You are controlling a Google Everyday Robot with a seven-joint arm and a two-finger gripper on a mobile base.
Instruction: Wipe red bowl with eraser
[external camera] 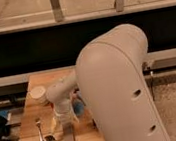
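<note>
One arm only. Its white shell (120,90) fills the middle and right of the view and covers most of the right half of the wooden table (27,128).

The forearm reaches left from the shell to a rounded joint, then turns downward over the table's middle.

Gripper (66,125) points down and hangs at the far end of the eraser (69,138). Claw is apart, clamped on nothing. Cannot tell whether it touches the eraser.

Eraser: grey block lying flat near the table's front edge, long side running away from the camera.

Red bowl: hidden behind the wrist and gripper, so its position is not readable.

Blue object (79,107) sits between wrist and shell.

White cup (38,94) stands at the far left of the table.

Metal spoon (45,138) lies left of the eraser, apart from it.
</note>
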